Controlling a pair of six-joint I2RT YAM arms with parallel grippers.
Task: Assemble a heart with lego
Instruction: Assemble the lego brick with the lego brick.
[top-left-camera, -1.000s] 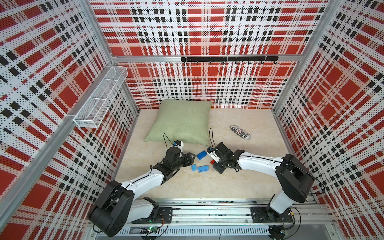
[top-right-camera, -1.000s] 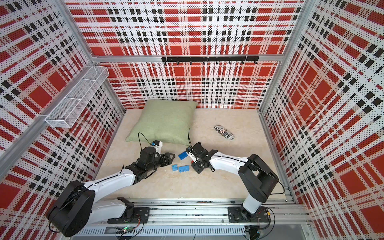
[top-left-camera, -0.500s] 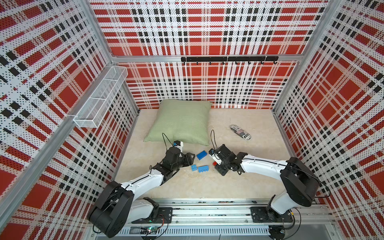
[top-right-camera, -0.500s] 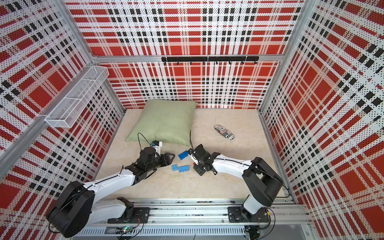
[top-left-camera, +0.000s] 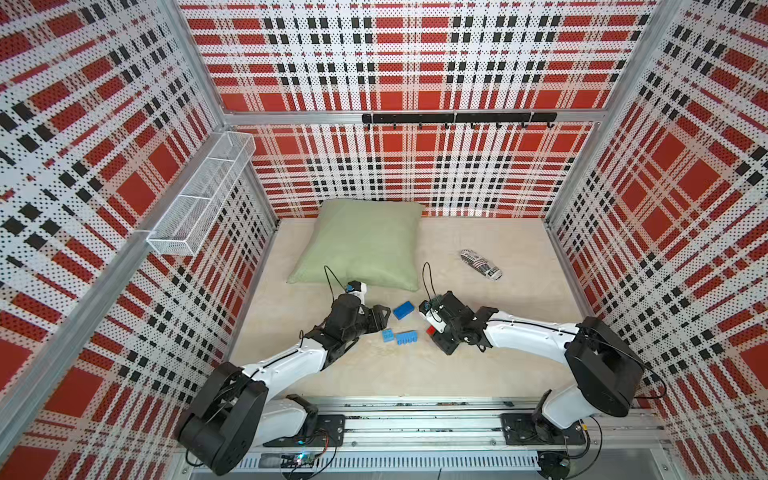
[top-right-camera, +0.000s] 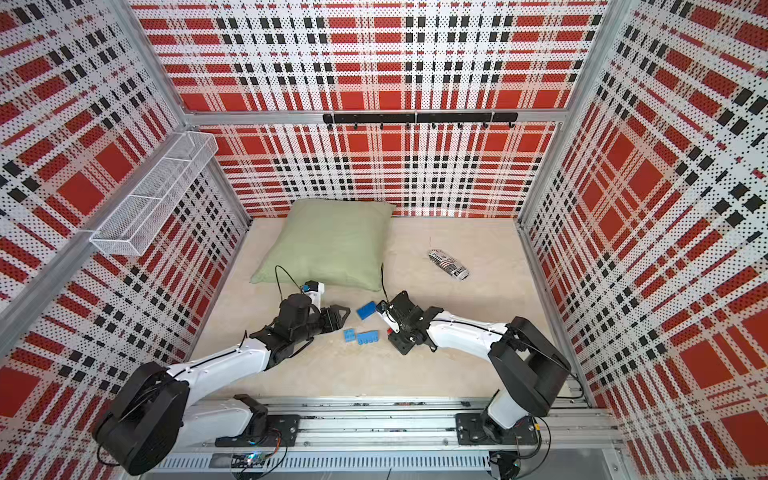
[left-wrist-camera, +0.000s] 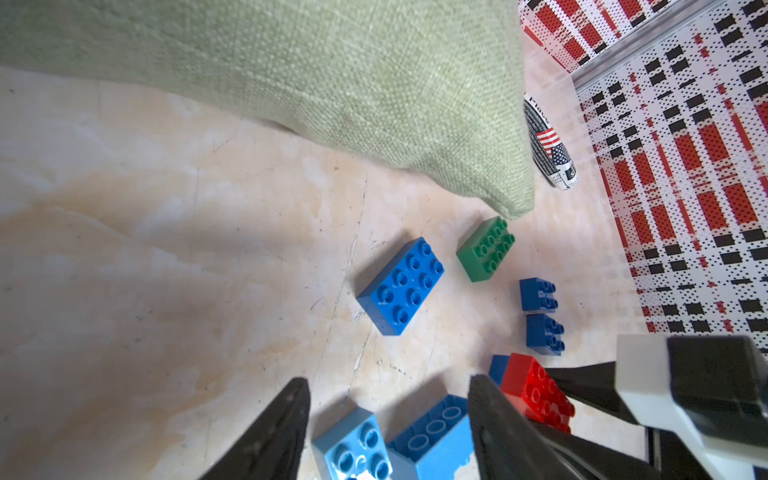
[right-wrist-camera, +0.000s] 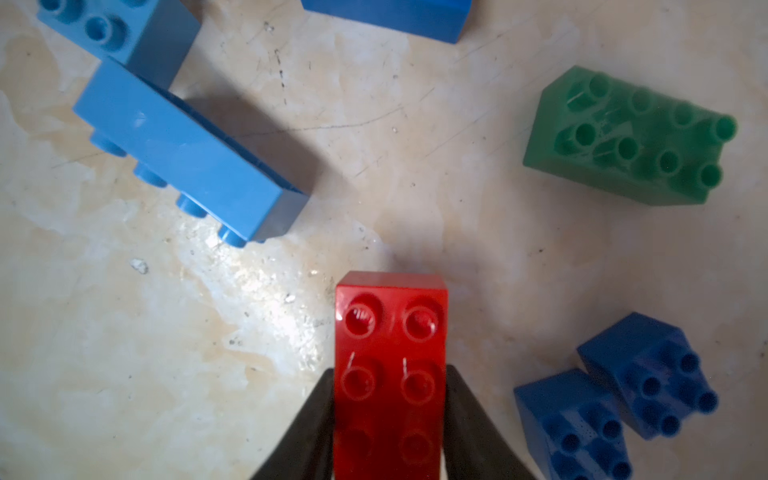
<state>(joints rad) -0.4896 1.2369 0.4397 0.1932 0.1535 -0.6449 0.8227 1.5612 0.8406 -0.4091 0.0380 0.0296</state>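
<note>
red lego brick (right-wrist-camera: 390, 332) — glossy, studded

A beige marbled tabletop (top-left-camera: 478, 374) serves as the bearing surface. A green pillow (top-left-camera: 365, 245) is laid at its rear, and a printed packet (top-left-camera: 481, 264) is set apart from it. Loose pieces are spread nearer the front: a dark blue brick (top-left-camera: 403, 309), two light blue bricks (top-left-camera: 407, 337) side by side, a green brick (left-wrist-camera: 486, 248) and two small dark blue bricks (left-wrist-camera: 538, 294).

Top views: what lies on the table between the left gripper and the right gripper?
Three bricks, in both top views: a dark blue brick, a small light blue brick and, beside that, a long light blue brick on its side.
</note>
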